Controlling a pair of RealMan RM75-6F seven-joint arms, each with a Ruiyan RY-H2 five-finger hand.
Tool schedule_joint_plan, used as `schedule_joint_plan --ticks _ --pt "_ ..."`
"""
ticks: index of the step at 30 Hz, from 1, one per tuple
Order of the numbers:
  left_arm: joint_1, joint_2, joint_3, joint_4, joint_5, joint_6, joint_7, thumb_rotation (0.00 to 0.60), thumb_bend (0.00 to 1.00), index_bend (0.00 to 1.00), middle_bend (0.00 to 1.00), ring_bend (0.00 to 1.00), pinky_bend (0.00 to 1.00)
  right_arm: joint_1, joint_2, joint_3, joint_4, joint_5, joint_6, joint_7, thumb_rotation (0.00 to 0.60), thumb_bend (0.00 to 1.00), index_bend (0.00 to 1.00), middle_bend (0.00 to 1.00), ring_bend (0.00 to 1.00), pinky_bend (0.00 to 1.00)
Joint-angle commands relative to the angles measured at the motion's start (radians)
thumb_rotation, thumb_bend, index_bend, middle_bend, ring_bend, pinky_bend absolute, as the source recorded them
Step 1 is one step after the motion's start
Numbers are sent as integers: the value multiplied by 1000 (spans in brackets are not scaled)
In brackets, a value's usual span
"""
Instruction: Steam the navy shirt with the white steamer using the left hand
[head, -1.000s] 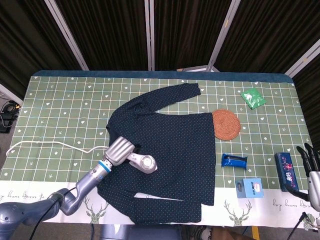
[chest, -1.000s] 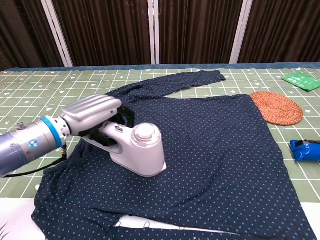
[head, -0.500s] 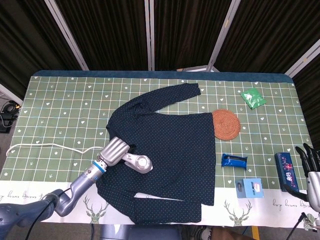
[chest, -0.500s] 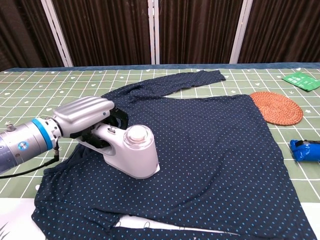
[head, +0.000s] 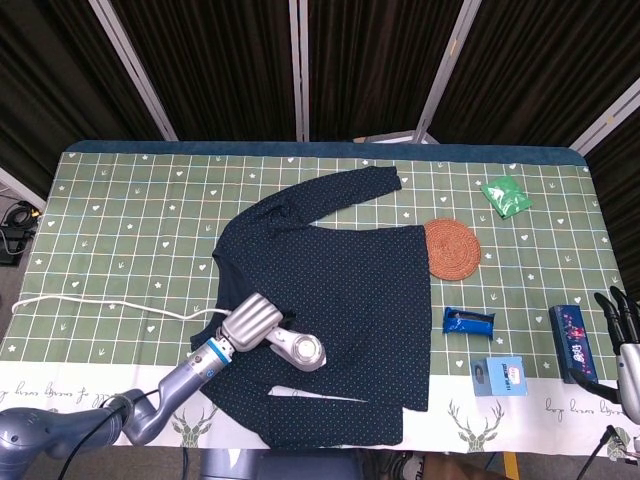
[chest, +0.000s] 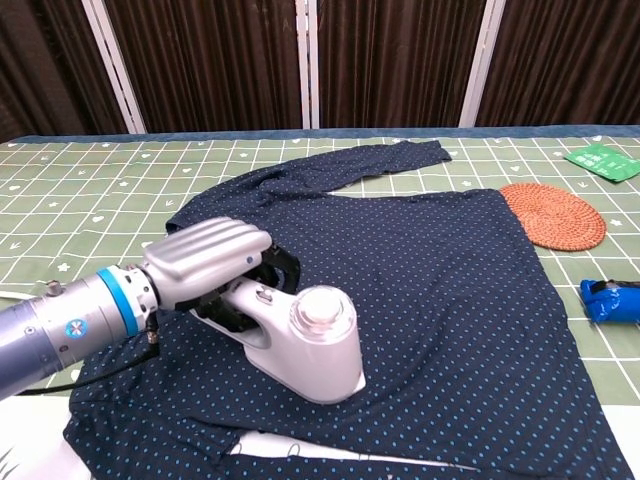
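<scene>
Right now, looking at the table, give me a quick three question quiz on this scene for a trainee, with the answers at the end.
1. True or false: the left hand grips the white steamer while it rests on the navy shirt.
2. Which thing lies against the shirt's edge on the robot's right? A) woven coaster B) green packet C) blue box
3. Fill the gap: in the head view, the right hand holds ____.

Key
1. True.
2. A, the woven coaster; the green packet and blue box lie apart from the shirt.
3. Nothing; its fingers are spread at the table's edge.
</scene>
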Motion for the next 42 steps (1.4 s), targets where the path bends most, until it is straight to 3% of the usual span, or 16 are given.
schedule_joint_plan --ticks 1,16,31,42 --pt "0 -9 5 -9 7 1 7 600 641 907 802 761 1000 -1 1 0 0 0 1 0 600 0 0 0 0 0" --pt "14 17 1 -6 3 12 19 600 641 907 802 761 1000 -3 1 -2 -2 -4 5 2 600 0 0 0 0 0" --pt "77 130 16 1 -29 45 -48 600 639 907 802 761 1000 -3 2 -4 -5 -12 6 0 600 0 0 0 0 0" --pt "89 123 33 18 -7 54 -80 600 639 907 802 761 1000 -2 2 -4 -8 -14 7 -4 600 0 0 0 0 0"
